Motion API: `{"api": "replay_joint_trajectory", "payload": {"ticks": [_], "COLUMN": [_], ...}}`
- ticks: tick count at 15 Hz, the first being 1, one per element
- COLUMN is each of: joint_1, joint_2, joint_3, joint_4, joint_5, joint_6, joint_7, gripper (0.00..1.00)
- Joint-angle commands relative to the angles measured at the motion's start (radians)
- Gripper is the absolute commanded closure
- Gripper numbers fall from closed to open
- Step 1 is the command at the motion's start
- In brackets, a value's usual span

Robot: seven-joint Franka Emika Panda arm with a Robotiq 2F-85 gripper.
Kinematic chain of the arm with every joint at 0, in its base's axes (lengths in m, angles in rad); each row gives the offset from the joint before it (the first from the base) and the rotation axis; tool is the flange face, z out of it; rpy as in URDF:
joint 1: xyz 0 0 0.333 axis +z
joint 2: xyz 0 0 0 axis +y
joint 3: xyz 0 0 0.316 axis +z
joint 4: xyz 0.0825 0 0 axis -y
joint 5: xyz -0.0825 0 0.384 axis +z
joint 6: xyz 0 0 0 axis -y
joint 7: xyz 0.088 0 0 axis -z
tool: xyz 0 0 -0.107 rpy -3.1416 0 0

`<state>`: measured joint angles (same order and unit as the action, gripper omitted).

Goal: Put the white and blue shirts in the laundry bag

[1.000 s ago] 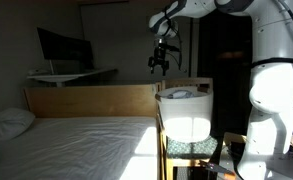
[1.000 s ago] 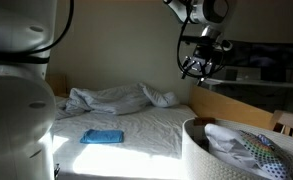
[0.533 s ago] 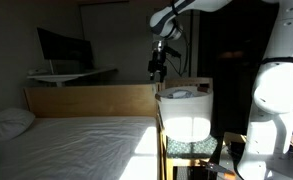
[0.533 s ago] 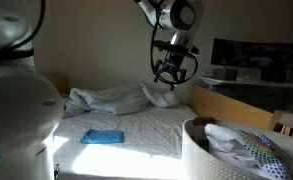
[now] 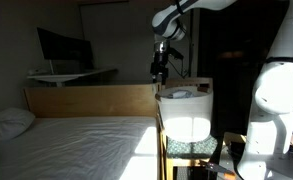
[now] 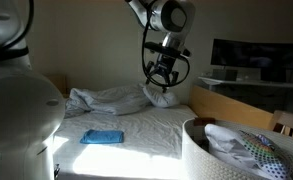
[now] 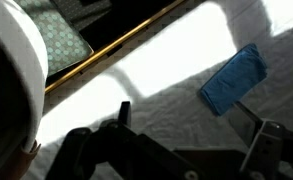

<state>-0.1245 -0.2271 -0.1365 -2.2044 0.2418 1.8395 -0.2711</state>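
A folded blue shirt (image 6: 102,136) lies flat on the bed, beside a sunlit patch; it also shows in the wrist view (image 7: 234,78). The tall white laundry bag (image 5: 183,114) stands past the foot of the bed and shows in the other exterior view too (image 6: 201,160), with white and patterned cloth (image 6: 236,142) inside. In the wrist view the bag's rim (image 7: 14,75) is at the left edge. My gripper (image 6: 162,82) hangs high over the bed, well above the blue shirt; it also shows in an exterior view (image 5: 159,68). In the wrist view the gripper (image 7: 186,125) is open and empty.
Crumpled white bedding (image 6: 116,98) lies at the head of the bed. A white pillow (image 5: 8,122) lies at the bed's far left. A wooden footboard (image 5: 91,100) runs beside the bag. A desk with a monitor (image 5: 61,48) stands behind.
My gripper has swung away from above the laundry bag and out over the bed, a little lower than before. The blue shirt has not moved.
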Motion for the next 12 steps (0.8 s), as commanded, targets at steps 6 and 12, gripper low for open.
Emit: {"api": "replay_joint_trajectory", "payload": {"ticks": [6, 12], "joint_1": [0.076, 0.197], "joint_2": [-0.025, 0.002], "joint_3": [0.058, 0.151], "joint_4": [-0.074, -0.112], "joint_5": [-0.037, -0.024], "joint_6": [0.178, 0.349], "joint_7": [-0.019, -0.034], "gripper": [0.00, 0.00]}}
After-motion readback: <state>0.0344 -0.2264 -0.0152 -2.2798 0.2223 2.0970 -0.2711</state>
